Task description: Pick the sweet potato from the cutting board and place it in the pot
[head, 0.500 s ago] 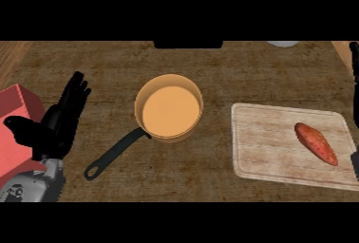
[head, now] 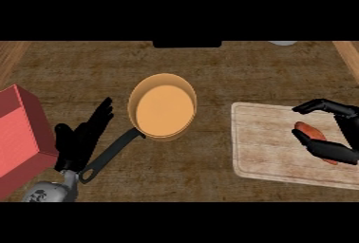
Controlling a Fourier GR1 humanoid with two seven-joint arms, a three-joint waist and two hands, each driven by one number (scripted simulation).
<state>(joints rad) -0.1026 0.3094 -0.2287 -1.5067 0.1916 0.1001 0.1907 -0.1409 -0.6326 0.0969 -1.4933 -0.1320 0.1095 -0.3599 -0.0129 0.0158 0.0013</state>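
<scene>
The sweet potato (head: 306,130), orange-red and long, lies on the right part of the pale wooden cutting board (head: 266,142). My right hand (head: 334,151) comes in from the right edge and brackets it. Its fingers (head: 324,106) arch just beyond the potato with a small gap, and the thumb lies across the potato's near end, hiding it. The orange pot (head: 163,108) sits mid-counter, left of the board, its black handle (head: 111,155) pointing to the lower left. My left hand (head: 82,138) stands open beside that handle, fingers up.
A red box (head: 20,137) stands at the left edge, close to my left hand. A dark object (head: 186,44) and a pale round thing (head: 283,43) sit at the counter's far edge. Bare wooden counter lies between pot and board.
My right hand has come in from the right edge and spread around the sweet potato. My left hand has shifted right and nearer, toward the pot's handle.
</scene>
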